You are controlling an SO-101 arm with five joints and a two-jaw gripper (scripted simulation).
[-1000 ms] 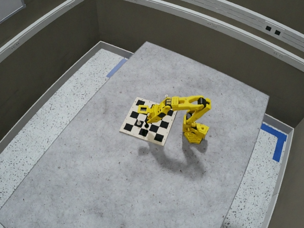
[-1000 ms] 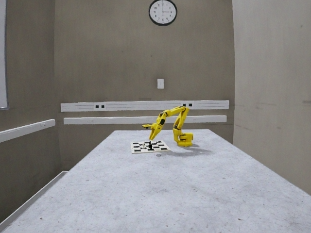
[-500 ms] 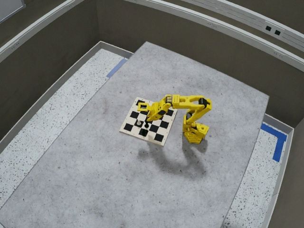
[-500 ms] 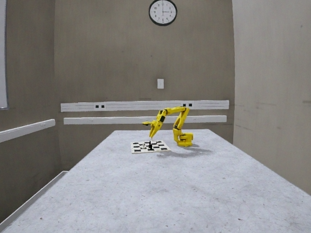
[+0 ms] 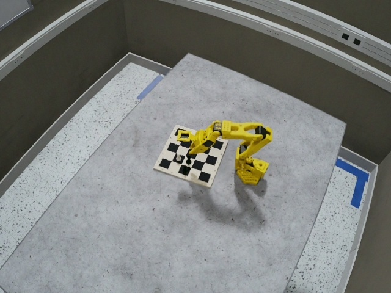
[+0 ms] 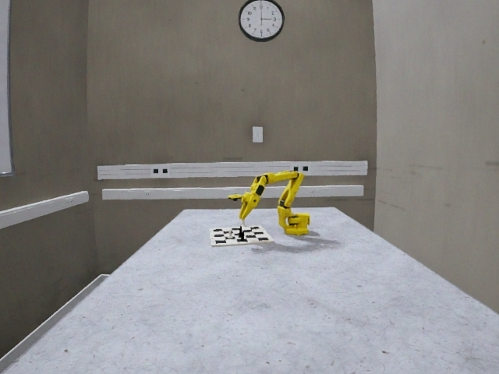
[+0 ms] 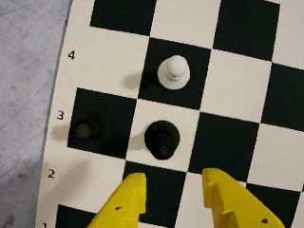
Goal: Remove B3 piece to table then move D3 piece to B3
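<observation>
Jaws parted, near an upright black piece (image 5: 188,160) (image 6: 242,234) (image 7: 161,140) (dark throughout, round-based)

We saw even, fairly soft light across the pale table (image 5: 142,220) (image 6: 257,305), without harsh glare. The arm (image 5: 241,133) (image 6: 281,176) threw a broad, blurry-edged shadow (image 5: 220,211) (image 6: 294,246) over it. Up close, faint shadows fell left of the pieces, and the dark one (image 7: 92,127) on a dark square nearly vanished. From above, we found straight edges bowed and the small pieces soft in detail.
</observation>
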